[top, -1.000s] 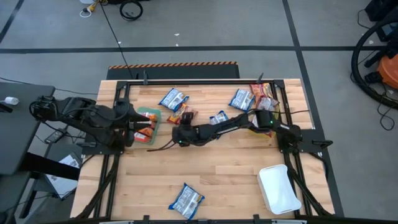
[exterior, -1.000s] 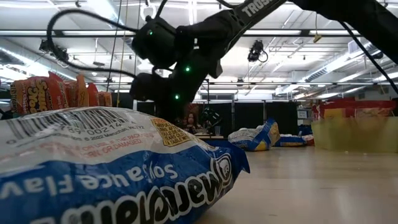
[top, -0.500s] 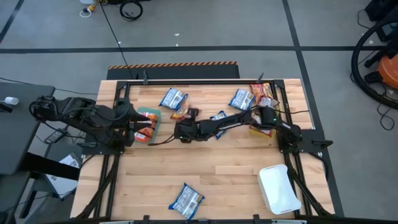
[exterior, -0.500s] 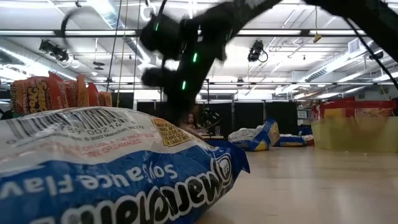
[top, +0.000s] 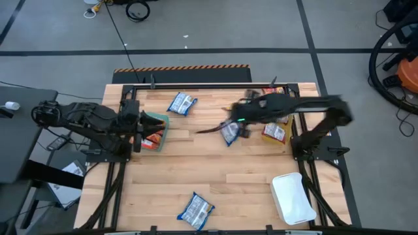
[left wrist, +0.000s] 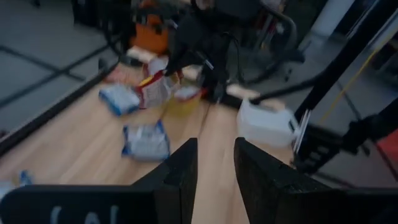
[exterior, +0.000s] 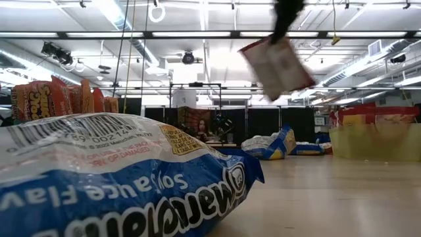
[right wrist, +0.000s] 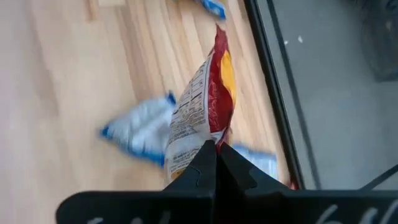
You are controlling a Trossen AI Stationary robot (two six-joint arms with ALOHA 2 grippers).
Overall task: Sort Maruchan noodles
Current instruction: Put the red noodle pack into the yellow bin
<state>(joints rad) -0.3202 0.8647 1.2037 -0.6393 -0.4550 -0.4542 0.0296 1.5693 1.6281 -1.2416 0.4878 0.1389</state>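
We had a red-and-silver noodle packet [right wrist: 200,118] pinched by its corner in our right gripper [right wrist: 214,152], jaws clamped together on it. It hung up in the air over the far-right part of the desk [top: 222,176], and in the low view the same packet dangled tilted, well above the surface. Right under the arm a blue-and-white packet [top: 229,132] lay flat on the wood, and just beside that, further right, sat a yellow bin [top: 275,132] with packets in it.

Another blue packet [top: 181,103] lay near the far edge, left of centre, and one more blue one [top: 196,209] was way down at the near edge, so close to the low camera that it filled half that view. A white bin [top: 293,198] sat at the near right corner.

Over on the left, a teal bin [top: 157,121] held a few orange-red packets [top: 151,138]. Our left gripper [top: 134,124] hung just beside that bin at the desk's left edge, jaws partly apart with nothing between them as far as we could tell.
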